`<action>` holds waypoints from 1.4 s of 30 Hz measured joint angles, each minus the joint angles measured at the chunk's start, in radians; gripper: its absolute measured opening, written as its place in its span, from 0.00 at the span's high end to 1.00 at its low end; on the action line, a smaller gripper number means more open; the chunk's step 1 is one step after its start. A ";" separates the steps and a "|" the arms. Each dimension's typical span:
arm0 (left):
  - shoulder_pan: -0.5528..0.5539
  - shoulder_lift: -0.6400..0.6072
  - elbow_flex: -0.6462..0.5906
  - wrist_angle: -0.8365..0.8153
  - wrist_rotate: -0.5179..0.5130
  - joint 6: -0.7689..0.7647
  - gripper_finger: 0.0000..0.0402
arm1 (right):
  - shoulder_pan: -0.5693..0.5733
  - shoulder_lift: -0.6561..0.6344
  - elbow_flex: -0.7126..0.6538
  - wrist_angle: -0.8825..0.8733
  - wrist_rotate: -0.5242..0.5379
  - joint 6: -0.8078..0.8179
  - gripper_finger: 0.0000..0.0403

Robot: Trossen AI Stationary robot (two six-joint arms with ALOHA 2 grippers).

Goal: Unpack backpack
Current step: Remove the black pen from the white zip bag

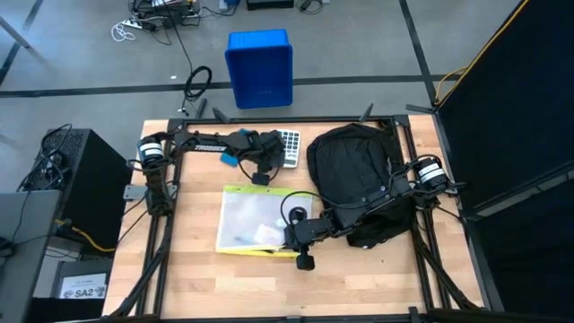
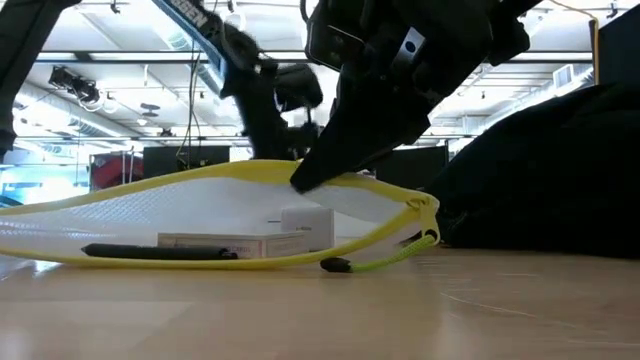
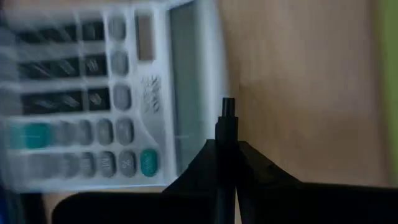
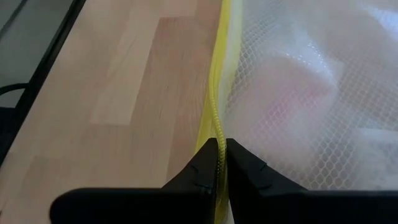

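My right gripper (image 4: 219,144) is clenched on the yellow edge of the mesh pouch (image 1: 256,218), which lies flat in the middle of the table (image 1: 197,269) with its long side running between the two arms. The backpack (image 1: 354,170) sits just beside the pouch on my right arm's side, well nearer that arm. My left gripper (image 3: 226,118) hangs closed on a thin black pen over the calculator (image 1: 290,146) at the far edge.

The backpack (image 1: 354,175), large, black and of rounded oval shape, is laid flat on the wooden table's right half, toward the far edge. In the low view it (image 2: 560,180) is seen as a dark slumped mound.
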 joint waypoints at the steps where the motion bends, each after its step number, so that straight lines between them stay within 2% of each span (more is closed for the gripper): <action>1: -0.006 -0.002 0.020 -0.032 0.000 -0.003 1.00 | 0.000 0.000 0.000 0.000 0.000 0.000 1.00; 5: -0.038 -0.003 0.076 -0.098 0.001 -0.011 1.00 | 0.000 0.000 0.000 -0.004 0.000 0.000 1.00; 11: -0.069 0.021 0.078 -0.081 0.023 0.008 1.00 | 0.000 0.000 0.000 -0.006 0.000 -0.001 0.99; 19: -0.002 0.126 0.078 -0.032 0.025 -0.012 0.99 | 0.001 0.000 0.000 -0.008 0.000 -0.001 0.99; 22: 0.021 0.147 0.078 -0.032 0.021 -0.045 0.94 | 0.001 0.000 0.000 -0.012 0.000 0.003 1.00; 26: 0.034 0.148 0.078 -0.049 0.010 -0.067 0.82 | 0.001 0.000 0.000 -0.013 0.000 0.005 0.99; 31: 0.029 0.112 0.078 -0.079 -0.029 -0.071 0.67 | 0.001 0.000 0.000 -0.013 0.000 0.006 0.99; 36: 0.019 0.049 0.093 -0.164 -0.057 -0.100 0.58 | 0.001 0.000 0.000 -0.013 0.000 0.001 1.00; 38: 0.009 0.016 0.115 -0.250 -0.040 -0.147 0.57 | 0.001 0.000 0.000 -0.013 0.001 0.001 0.99; 42: -0.045 -0.070 0.137 -0.395 0.079 -0.347 0.58 | 0.001 0.000 0.000 -0.013 0.002 0.001 1.00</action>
